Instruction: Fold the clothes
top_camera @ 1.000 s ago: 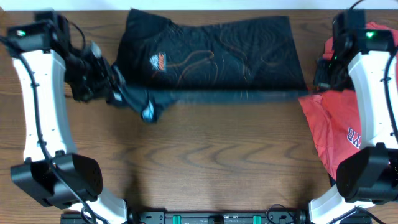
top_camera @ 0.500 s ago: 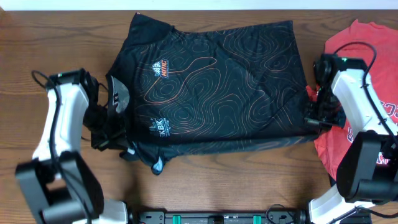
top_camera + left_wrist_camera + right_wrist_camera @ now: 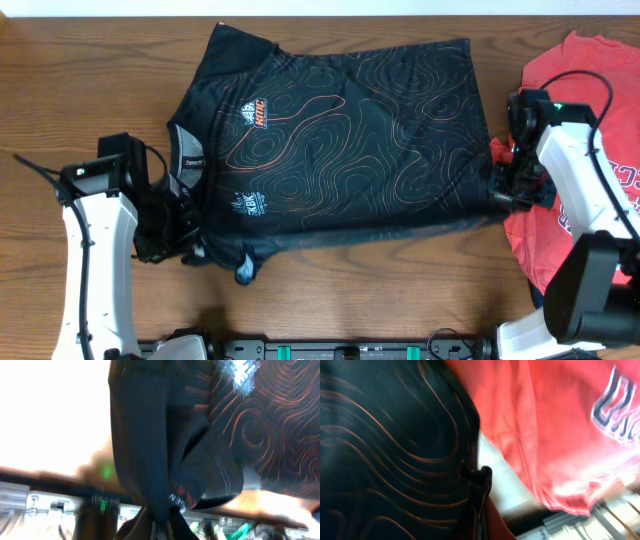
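Crosswise, jersey (image 3: 350, 140), collar (image 3: 188, 157) toward left claw (image 3: 187, 240), hem (image 3: 478, 120) toward right claw (image 3: 496, 196).

The jersey (image 3: 340, 150) is black, covered in fine orange and white contour lines — with small orange-red logos and white lettering. The T-shirt (image 3: 600, 55) is red with white-outlined navy letters. The tabletop (image 3: 380, 300) is dark brown wood grain.

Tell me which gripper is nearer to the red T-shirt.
Right. The right gripper grips the black jersey at its corner, beside the edge of the red T-shirt. The left gripper grips the opposite end, with the whole jersey between.
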Tool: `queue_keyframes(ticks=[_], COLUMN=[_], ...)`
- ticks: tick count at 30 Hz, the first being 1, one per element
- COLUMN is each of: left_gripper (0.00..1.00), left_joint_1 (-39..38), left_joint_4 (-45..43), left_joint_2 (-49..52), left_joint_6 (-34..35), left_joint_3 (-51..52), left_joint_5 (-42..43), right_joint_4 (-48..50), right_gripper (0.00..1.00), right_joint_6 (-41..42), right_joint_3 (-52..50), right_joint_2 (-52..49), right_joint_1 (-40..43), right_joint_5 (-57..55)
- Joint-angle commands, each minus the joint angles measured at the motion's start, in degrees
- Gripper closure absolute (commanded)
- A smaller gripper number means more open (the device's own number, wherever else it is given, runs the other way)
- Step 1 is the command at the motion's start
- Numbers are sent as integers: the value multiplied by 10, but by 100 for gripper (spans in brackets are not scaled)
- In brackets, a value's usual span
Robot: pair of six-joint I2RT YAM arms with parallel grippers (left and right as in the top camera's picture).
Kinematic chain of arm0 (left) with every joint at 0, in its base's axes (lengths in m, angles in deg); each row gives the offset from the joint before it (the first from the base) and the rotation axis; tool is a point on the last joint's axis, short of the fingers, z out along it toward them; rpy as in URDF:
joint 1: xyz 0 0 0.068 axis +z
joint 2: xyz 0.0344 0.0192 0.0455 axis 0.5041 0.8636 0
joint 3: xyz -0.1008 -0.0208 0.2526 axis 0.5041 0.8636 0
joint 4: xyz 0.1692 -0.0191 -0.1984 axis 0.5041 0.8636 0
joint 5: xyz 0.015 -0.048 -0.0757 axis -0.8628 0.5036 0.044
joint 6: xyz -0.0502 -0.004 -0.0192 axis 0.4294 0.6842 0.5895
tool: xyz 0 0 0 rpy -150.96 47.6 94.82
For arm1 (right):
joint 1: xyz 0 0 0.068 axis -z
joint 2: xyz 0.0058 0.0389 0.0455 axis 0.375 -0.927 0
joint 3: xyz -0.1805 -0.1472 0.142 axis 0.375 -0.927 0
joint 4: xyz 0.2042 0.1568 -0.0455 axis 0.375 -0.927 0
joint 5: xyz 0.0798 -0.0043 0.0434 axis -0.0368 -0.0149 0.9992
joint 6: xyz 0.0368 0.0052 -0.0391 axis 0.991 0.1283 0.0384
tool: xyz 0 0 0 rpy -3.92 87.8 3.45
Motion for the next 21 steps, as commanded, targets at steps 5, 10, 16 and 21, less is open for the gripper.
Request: queue_keyframes(ticks=[5,10,16,21], left_gripper=[94,94,94,94], left_joint_1=[3,3,2,2], left_joint_4=[-116,-223,-294,-356], left_joint_2=[12,39,98,149], left_joint_6=[39,83,83,83], left_joint_3=[2,2,2,2], left_joint_5=[-14,-14,-14,-12], right_joint_4=[121,208,298,385], right_gripper=[99,99,99,99], right_joint_6=[3,2,2,2], right_joint_3=[-7,-23,-38,-54], right_joint_2=[7,7,7,6], right_joint_1=[2,2,2,-1], right_joint_5=[27,43,48,50])
